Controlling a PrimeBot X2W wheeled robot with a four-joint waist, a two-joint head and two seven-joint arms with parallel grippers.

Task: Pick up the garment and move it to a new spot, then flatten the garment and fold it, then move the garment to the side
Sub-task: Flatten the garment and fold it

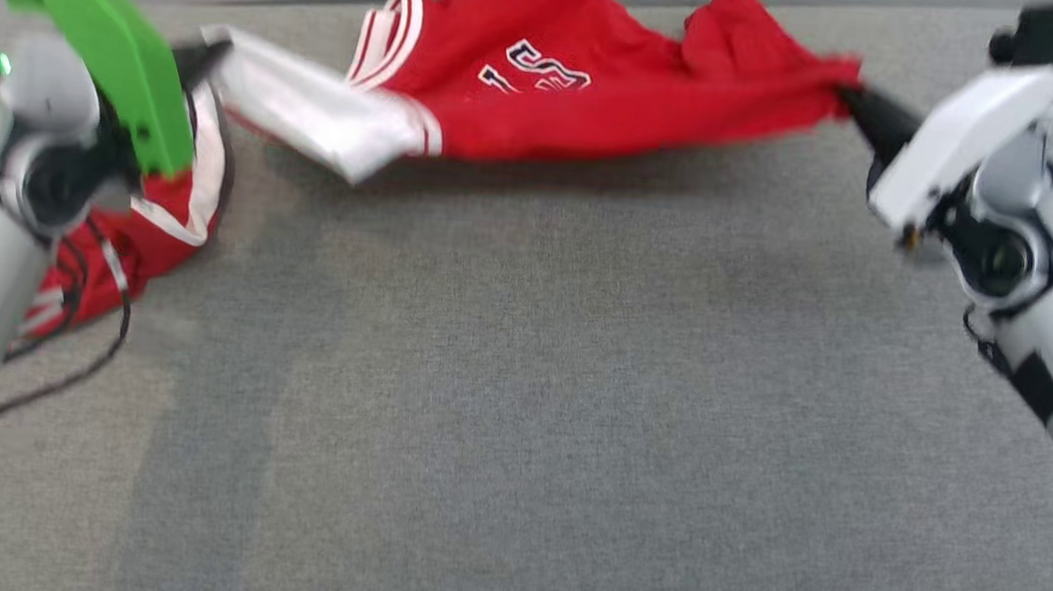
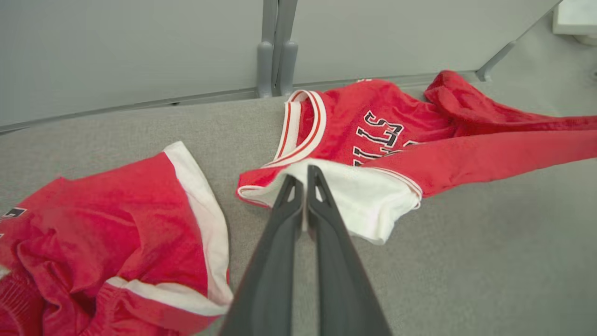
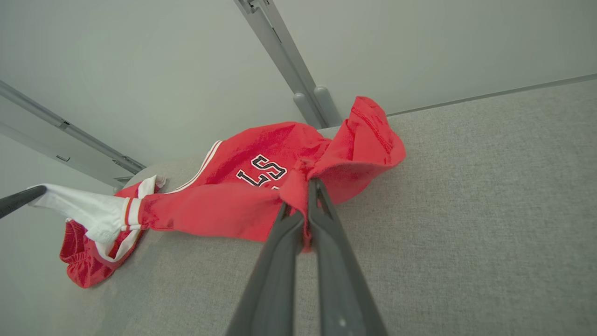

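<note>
The jersey [image 1: 645,108] is red, with a white panel, red-and-white striped trim and black, white-edged lettering. The shorts [image 2: 116,224] are red with white bands. The table [image 1: 518,408] is grey.

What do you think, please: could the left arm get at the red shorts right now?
Probably not yet. The shorts lie close beside it, but the left gripper is shut on the jersey and would have to let go first.
</note>
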